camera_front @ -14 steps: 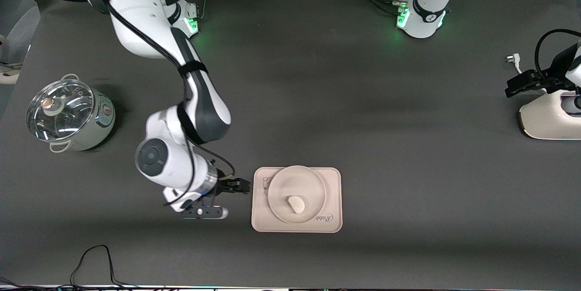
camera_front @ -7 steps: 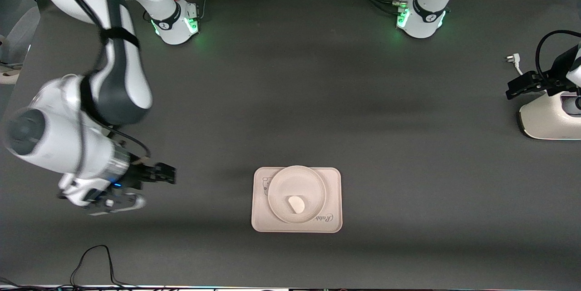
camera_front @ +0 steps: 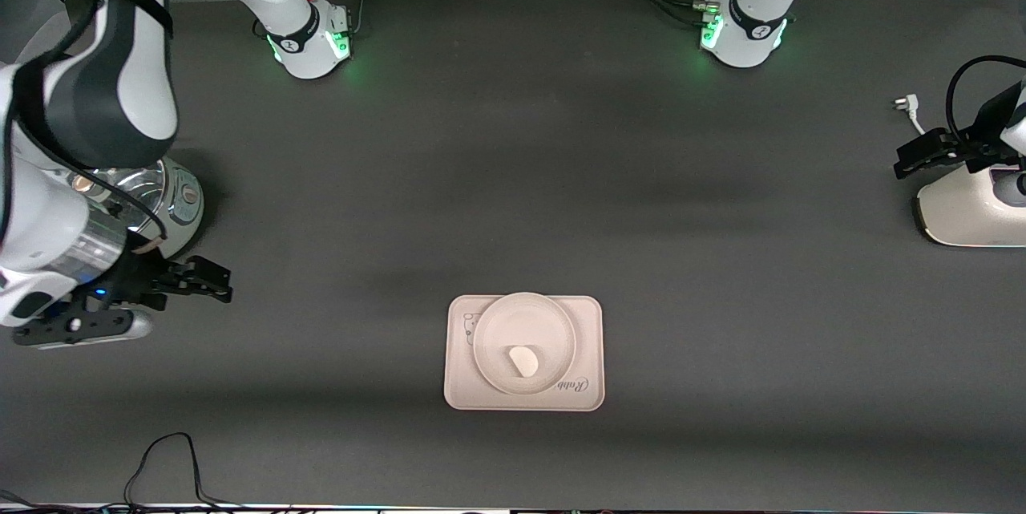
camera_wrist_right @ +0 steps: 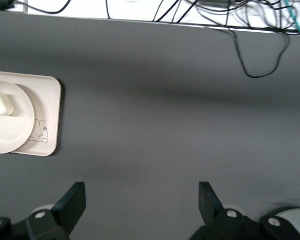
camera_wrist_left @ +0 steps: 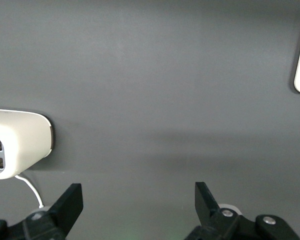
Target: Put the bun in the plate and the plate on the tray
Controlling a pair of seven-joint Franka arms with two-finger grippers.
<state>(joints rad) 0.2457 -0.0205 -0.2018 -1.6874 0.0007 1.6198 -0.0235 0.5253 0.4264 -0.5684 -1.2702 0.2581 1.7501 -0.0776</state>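
Observation:
The off-white bun (camera_front: 523, 359) lies in the round cream plate (camera_front: 489, 329). The plate rests on the cream-pink rectangular tray (camera_front: 461, 390), near the front camera at mid-table. My right gripper (camera_front: 226, 287) hangs open and empty over bare table beside the pot, well away from the tray toward the right arm's end. Its wrist view shows the gripper (camera_wrist_right: 140, 192) with the tray (camera_wrist_right: 52, 120), plate (camera_wrist_right: 10, 137) and bun (camera_wrist_right: 1, 104) off to one side. My left gripper (camera_front: 898, 162) waits open and empty by the white appliance. In its own view the gripper (camera_wrist_left: 139, 192) has only table between its fingers.
An off-white pot with a glass lid (camera_front: 178, 197) stands at the right arm's end, partly covered by that arm. A white appliance (camera_front: 962, 213) with its plug (camera_front: 904, 105) sits at the left arm's end. A cable (camera_front: 168, 458) loops along the table's front edge.
The right arm has swung away from beside the tray toward its own end of the table, still moving by the pot. Bun, plate, tray and left arm have not moved.

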